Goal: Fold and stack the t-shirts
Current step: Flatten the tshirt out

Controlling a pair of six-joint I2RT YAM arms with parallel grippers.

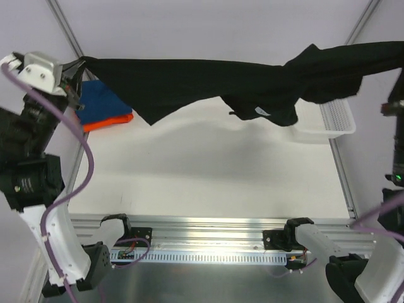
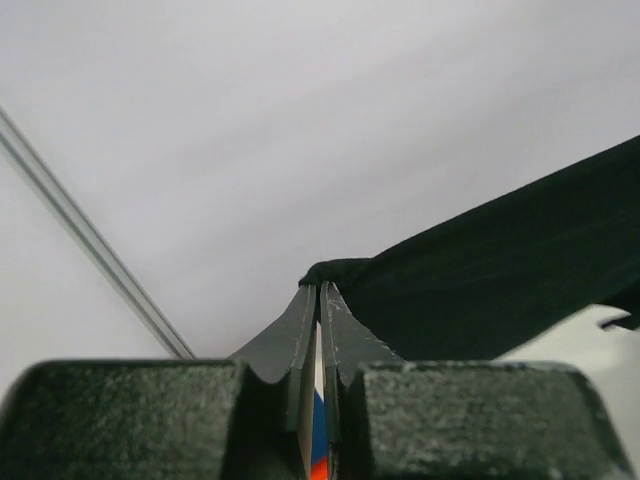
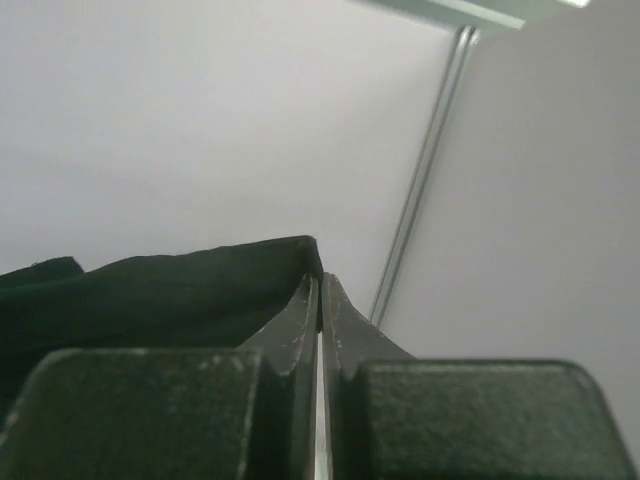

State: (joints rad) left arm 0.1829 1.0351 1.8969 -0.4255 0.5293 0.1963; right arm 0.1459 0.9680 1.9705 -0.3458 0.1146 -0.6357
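Here, above the far side of the desk point(image 1: 208, 170), I hold the black t-shirt point(image 1: 189, 79) aloft. Its long axis runs left to right between the arms, neither nearer, and it sags lowest near the white basket point(image 1: 334, 120). The blue t-shirt point(image 1: 104, 101) appears to lie on the orange t-shirt point(image 1: 107, 121) at far left. The left end effector point(image 2: 320, 290) and right end effector point(image 3: 320, 285) are each fully closed, pinching opposite ends of the black cloth. Count: three t-shirts, one basket, two end effectors, one white tag point(image 1: 261, 111).
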